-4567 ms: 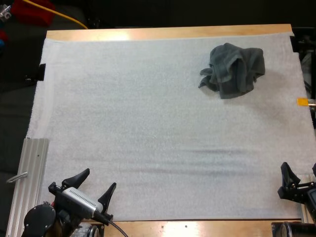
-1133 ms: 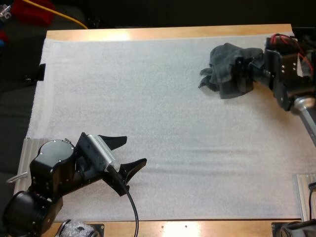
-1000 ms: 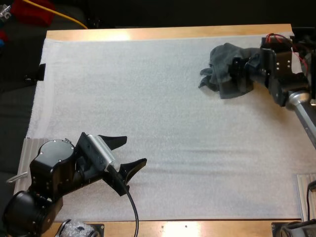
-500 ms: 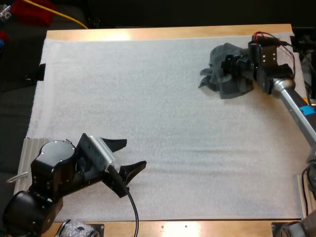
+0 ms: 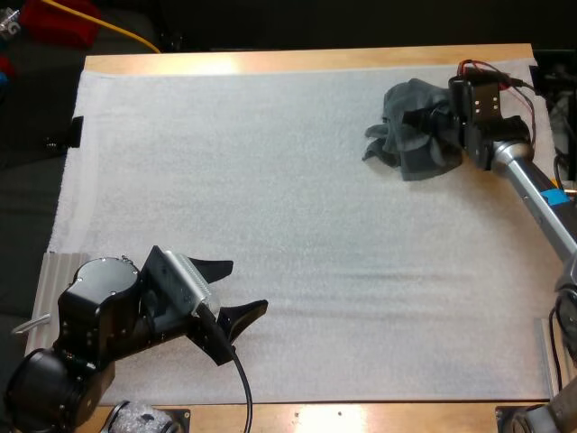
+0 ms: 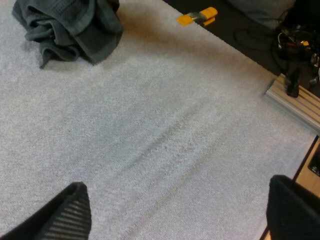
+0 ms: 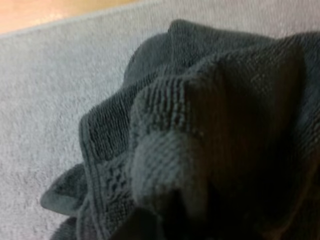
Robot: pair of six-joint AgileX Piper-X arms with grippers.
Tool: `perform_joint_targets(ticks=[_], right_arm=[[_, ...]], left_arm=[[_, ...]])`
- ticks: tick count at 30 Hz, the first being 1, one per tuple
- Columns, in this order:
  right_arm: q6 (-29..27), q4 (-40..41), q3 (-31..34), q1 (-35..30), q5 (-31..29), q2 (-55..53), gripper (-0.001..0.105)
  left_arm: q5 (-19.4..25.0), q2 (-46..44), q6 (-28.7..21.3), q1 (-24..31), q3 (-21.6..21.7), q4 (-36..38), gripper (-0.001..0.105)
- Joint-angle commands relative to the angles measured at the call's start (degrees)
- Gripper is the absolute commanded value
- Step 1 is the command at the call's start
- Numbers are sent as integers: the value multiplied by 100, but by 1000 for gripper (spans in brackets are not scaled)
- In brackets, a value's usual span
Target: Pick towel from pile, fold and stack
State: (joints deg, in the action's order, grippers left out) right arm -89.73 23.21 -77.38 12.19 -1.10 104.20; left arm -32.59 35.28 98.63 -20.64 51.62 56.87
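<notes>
The crumpled towel (image 5: 410,161) is the thing to steer by: it sits heaped on the white mat (image 5: 297,198), a single bunched lump with folds and a ribbed hem turned outward, and there is no folded stack beside it. Your right gripper (image 5: 422,122) is at the towel, pushed in from the towel's right side and sitting over the top of the heap. I judge it is placed there because the raised folds give more cloth to bite than the flat skirt at the towel's left. That claw has clenched on the cloth. The right wrist view is pressed close against dark weave, with a ridge of fabric just ahead. Your left gripper (image 5: 245,287) is well apart from the towel, across the mat on the towel's near left, released and spread wide with nothing in it. In its own view it looks back toward the towel over bare mat. It seems parked there to leave room for spreading the cloth and to be ready for a second corner. My judgement is that the picking step is in hand. Folding and stacking are not yet begun.
</notes>
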Motion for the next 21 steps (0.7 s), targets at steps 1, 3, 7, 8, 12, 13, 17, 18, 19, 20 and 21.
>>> perform_joint_targets(ticks=[1,3,7,8,12,13,17,18,19,20,21], right_arm=[[-45,10,-64,3,-40,-236,1],[-47,53,-64,3,-40,-398,1],[-336,234,-64,3,-38,-871,1],[-421,297,-64,3,-26,-1017,1],[-633,509,-64,3,-19,-1525,1],[-674,551,-64,3,-1,-1699,1],[-695,622,-64,3,153,-2222,1],[-695,618,-64,6,186,-2315,1],[-695,618,-64,18,230,-2467,1],[-695,618,-64,18,267,-2590,1],[-693,624,-64,18,291,-2651,1]], left_arm=[[-72,18,48,-23,40,-12,70],[-72,18,48,-23,40,-17,70],[-72,18,48,-23,40,-17,70],[-72,18,48,-23,40,-17,70],[-72,18,48,-23,40,-17,70],[-72,18,48,-23,40,-17,70],[-72,18,48,-23,40,-17,70],[-72,18,48,-23,40,-17,70],[-72,18,48,-23,40,-17,70],[-72,18,48,-23,40,-17,70],[-72,18,48,-23,40,-17,70]])
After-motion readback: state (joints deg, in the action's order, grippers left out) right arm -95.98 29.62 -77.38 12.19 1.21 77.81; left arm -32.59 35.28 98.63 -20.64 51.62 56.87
